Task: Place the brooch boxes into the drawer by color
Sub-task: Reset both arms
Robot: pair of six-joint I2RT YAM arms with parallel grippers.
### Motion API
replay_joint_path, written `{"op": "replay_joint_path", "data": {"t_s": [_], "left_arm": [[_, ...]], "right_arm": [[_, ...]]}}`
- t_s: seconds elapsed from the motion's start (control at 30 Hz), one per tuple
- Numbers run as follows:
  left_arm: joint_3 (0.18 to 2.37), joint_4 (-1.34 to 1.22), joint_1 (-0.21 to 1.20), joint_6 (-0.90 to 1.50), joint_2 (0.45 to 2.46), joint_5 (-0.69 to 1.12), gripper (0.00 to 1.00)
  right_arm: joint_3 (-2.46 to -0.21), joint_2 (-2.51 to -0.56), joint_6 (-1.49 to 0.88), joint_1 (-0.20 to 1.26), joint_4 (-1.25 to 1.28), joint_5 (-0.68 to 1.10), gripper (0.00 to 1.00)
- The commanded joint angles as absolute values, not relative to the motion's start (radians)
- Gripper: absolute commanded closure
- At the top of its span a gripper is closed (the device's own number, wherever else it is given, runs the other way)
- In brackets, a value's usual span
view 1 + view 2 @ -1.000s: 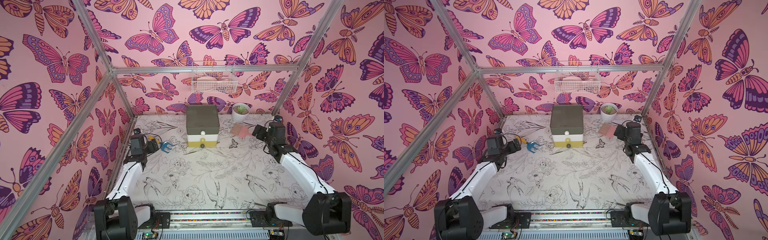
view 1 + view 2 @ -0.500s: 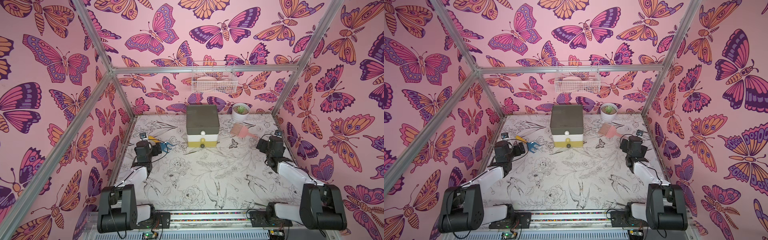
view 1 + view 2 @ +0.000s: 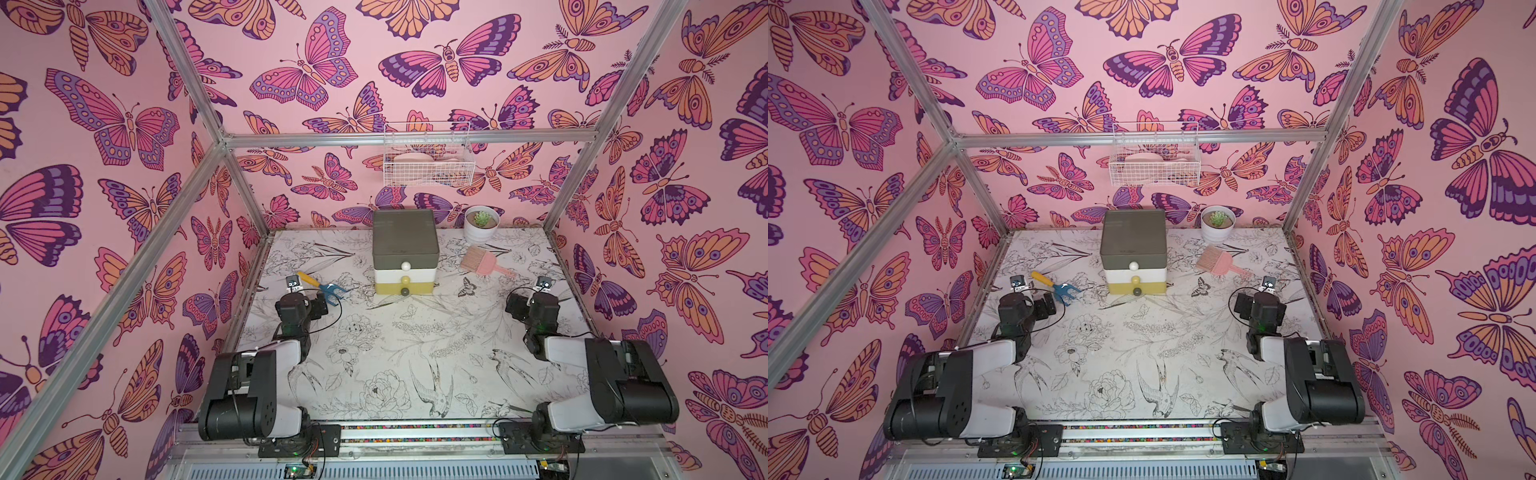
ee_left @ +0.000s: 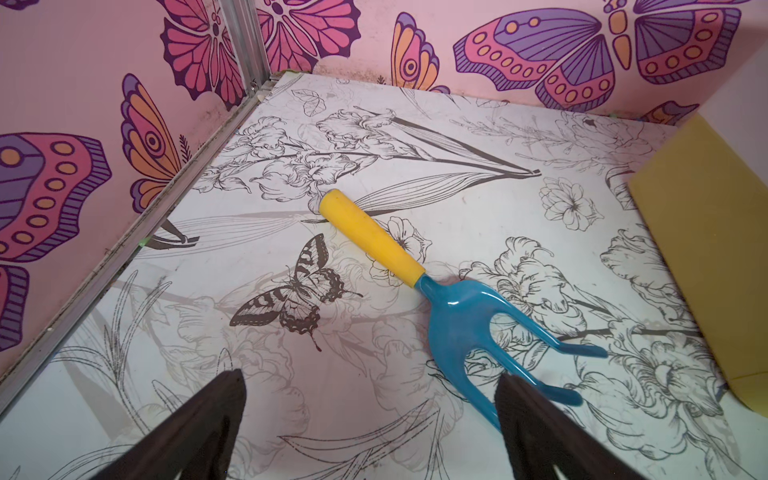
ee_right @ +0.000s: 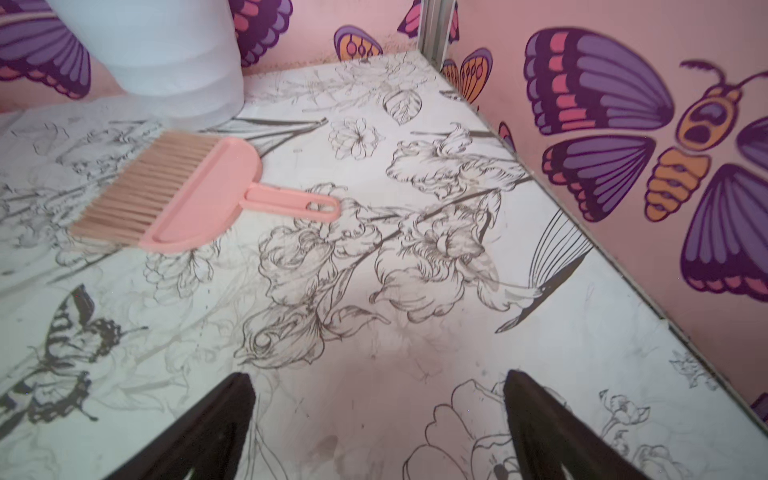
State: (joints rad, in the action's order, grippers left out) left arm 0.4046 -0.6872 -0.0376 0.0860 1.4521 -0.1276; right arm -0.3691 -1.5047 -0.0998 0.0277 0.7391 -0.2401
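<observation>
Pointing toward the back wall, the left gripper (image 4: 370,376) sits low over the table (image 3: 395,332) with its jaws spread wide and nothing between them; a hand fork (image 4: 415,282) with a yellow handle and blue tines lies just ahead of it, one tine passing behind the tip of the finger (image 4: 540,436) on the drawer side, contact not determinable; the right gripper (image 5: 378,374) is likewise spread wide and empty; a pink brush (image 5: 199,195) lies ahead of it, offset toward the left arm, with a white pot (image 5: 166,54) just beyond the bristles; the drawer (image 3: 405,249) stands farther ahead of both grippers, between their lines of approach, all three tiers pushed in, knobs facing the arms; a wire basket (image 3: 426,153) hangs above it.
</observation>
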Motion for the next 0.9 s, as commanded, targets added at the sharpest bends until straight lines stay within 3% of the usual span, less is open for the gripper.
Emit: {"op": "replay_joint_path", "data": {"t_s": [0.0,0.87], "left_arm": [[0.4,-0.791,-0.028,0.057,1.482,-0.128,0.0],[0.413,-0.775,-0.025,0.056,1.491,-0.129,0.0]], "right_arm": [[-0.374,-1.508,-0.081,0.023,0.867,-0.212,0.01],[-0.39,-1.505,-0.08,0.025,0.835,-0.21,0.01]]}}
